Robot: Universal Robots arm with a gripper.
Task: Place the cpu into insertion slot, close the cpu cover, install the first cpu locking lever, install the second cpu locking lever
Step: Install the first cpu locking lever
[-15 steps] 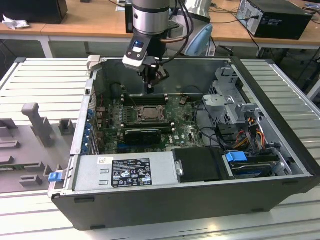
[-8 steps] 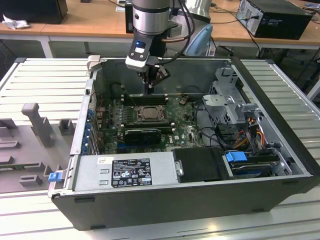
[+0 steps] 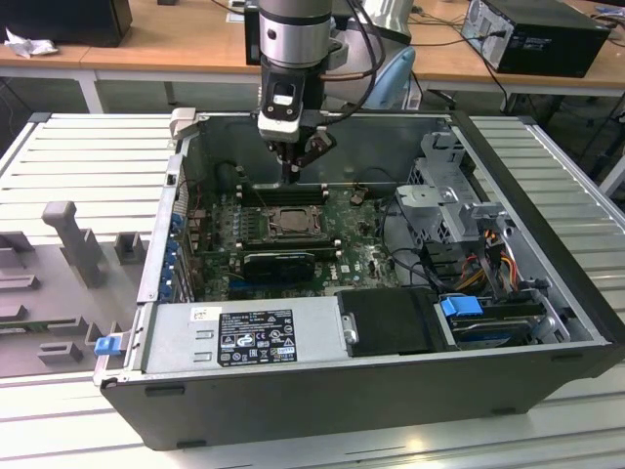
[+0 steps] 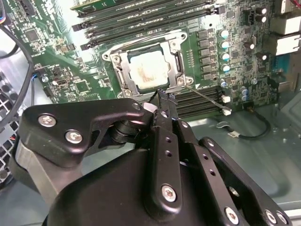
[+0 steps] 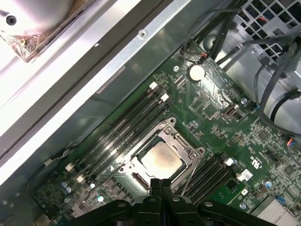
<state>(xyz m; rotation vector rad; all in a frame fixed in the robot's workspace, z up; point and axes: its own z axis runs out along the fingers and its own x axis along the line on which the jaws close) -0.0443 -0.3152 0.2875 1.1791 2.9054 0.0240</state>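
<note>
The cpu [image 4: 148, 70] lies flat in the motherboard socket, its pale metal top showing through the window of the cpu cover [image 4: 177, 60], which is folded down around it. In the first wrist view the cpu [image 5: 160, 158] sits just beyond the fingertips, framed by the cover [image 5: 184, 149]. A thin wire locking lever [image 4: 207, 99] sticks out sideways from the socket's corner. My gripper [image 4: 162, 95] hangs over the socket's edge, shut, with nothing between its fingers [image 5: 155, 187]. In the exterior view the gripper [image 3: 290, 177] is just above and behind the cpu [image 3: 290, 221].
The motherboard [image 3: 366, 256] lies inside an open computer case [image 3: 547, 293]. Memory slots [image 4: 141, 21] flank the socket. A black heatsink [image 3: 280, 262], a power supply [image 3: 244, 337] and drive cages with cables [image 3: 459, 210] crowd the case.
</note>
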